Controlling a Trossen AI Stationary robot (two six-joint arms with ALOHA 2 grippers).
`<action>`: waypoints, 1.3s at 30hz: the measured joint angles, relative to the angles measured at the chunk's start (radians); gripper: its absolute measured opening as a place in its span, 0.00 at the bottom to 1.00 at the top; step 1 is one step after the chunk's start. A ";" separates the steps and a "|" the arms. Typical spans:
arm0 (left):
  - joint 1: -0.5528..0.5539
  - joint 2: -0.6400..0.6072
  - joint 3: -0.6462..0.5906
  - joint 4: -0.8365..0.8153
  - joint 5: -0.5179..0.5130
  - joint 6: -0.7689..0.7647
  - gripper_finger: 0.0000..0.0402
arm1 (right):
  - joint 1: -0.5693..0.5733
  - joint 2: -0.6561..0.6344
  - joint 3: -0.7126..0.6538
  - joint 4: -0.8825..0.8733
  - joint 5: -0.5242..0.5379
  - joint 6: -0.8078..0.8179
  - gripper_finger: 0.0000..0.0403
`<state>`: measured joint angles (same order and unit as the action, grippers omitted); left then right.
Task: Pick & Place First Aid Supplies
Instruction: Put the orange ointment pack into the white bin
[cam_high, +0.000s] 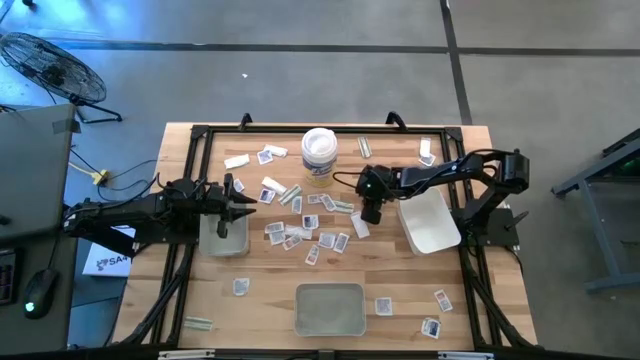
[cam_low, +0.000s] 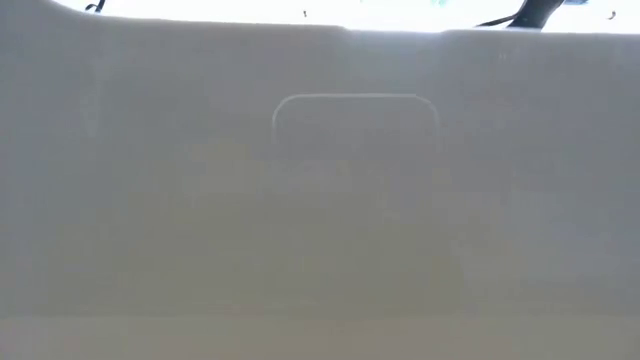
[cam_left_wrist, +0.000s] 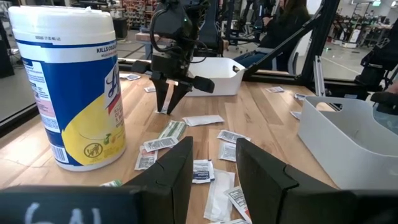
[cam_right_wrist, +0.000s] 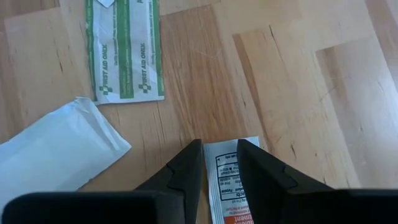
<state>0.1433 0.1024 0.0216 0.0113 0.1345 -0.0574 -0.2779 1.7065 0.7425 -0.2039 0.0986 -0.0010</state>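
I had the right gripper (cam_right_wrist: 219, 163) at mid-desk, its narrowly parted fingers straddling a white packet (cam_right_wrist: 231, 186) without pinching it. My left gripper (cam_left_wrist: 212, 163) hovered slightly open and empty over the left tray (cam_high: 222, 242).

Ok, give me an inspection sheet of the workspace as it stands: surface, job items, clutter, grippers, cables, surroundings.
Surface: wooden table with a black frame on top.
Job's things: first aid packets scattered mostly mid-table, a few near the corners; a white packet with black and orange print lies between the right fingers.
Clutter: wipes tub upright at the far side; grey tray near the front edge, another grey tray under the left gripper, white bin by the right arm.
Grippers: left gripper open above the table; right gripper low over the packets, fingers straddling one, not closed.
Cables: yellow cable on the floor, left of the table.
Surroundings: floor fan, a seated person beyond the table.
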 joint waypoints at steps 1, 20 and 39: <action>0.000 0.000 0.000 0.000 0.000 0.000 0.30 | 0.000 0.000 0.000 0.000 0.000 0.000 0.23; 0.000 0.000 0.000 0.000 0.002 0.000 0.30 | -0.004 -0.053 -0.008 0.002 -0.031 0.073 0.00; 0.000 0.000 0.000 0.000 0.005 0.000 0.30 | 0.139 -0.612 -0.007 -0.384 -0.099 0.408 0.00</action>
<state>0.1436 0.1026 0.0216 0.0116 0.1394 -0.0574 -0.1386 1.0947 0.7356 -0.5876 0.0000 0.4067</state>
